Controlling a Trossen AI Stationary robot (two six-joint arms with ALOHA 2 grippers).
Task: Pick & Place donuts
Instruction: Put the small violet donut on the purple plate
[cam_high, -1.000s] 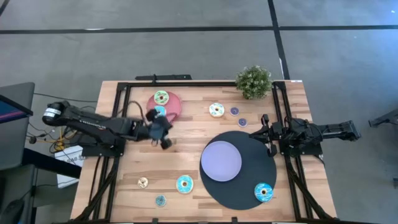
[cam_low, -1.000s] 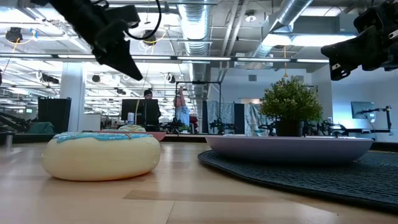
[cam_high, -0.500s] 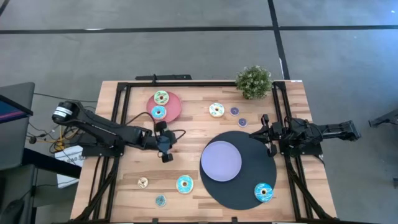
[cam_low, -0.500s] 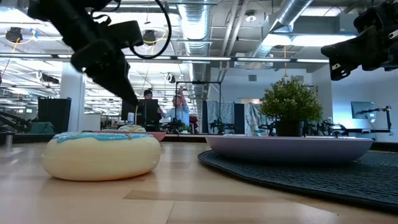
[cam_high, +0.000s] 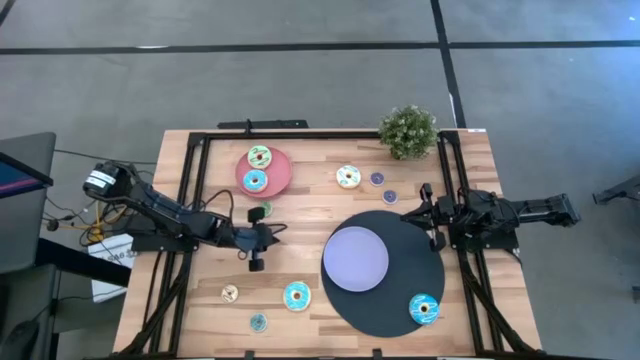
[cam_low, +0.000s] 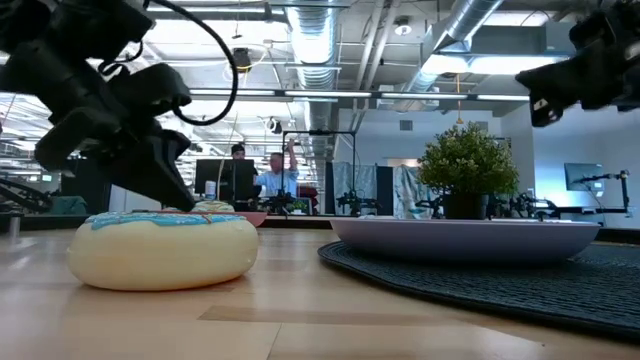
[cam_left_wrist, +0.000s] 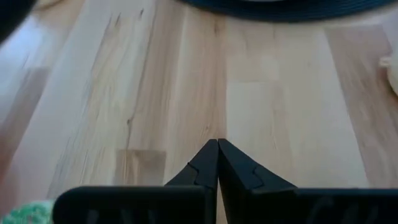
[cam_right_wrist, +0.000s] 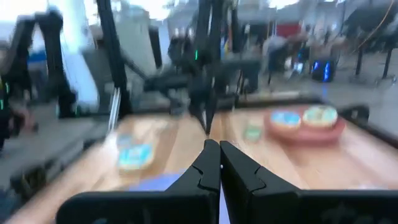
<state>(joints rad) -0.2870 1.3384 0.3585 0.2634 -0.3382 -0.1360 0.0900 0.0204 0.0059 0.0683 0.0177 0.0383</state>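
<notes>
Donuts lie scattered on the wooden table: two on the pink plate (cam_high: 278, 172), a cream one (cam_high: 348, 177), two tiny purple ones (cam_high: 377, 178), a small green one (cam_high: 265, 210), a teal one (cam_high: 296, 296) near the front and another teal one (cam_high: 424, 308) on the dark mat. My left gripper (cam_high: 254, 265) is shut and empty, low over bare wood between the green donut and the front teal one; in the left wrist view its fingers (cam_left_wrist: 217, 146) point at plain wood. My right gripper (cam_high: 412, 213) waits shut at the table's right side.
A lavender plate (cam_high: 355, 258) lies on the round dark mat (cam_high: 390, 300). A potted plant (cam_high: 408, 130) stands at the far edge. A small yellow donut (cam_high: 230, 293) and a small teal one (cam_high: 258, 322) lie near the front left. Bare wood spreads around the left gripper.
My left gripper has sunk from high above the table to just over it, moving toward the near edge away from the pink plate and tipping less steeply. It stays shut. The small green donut now shows on the wood where the arm was.
</notes>
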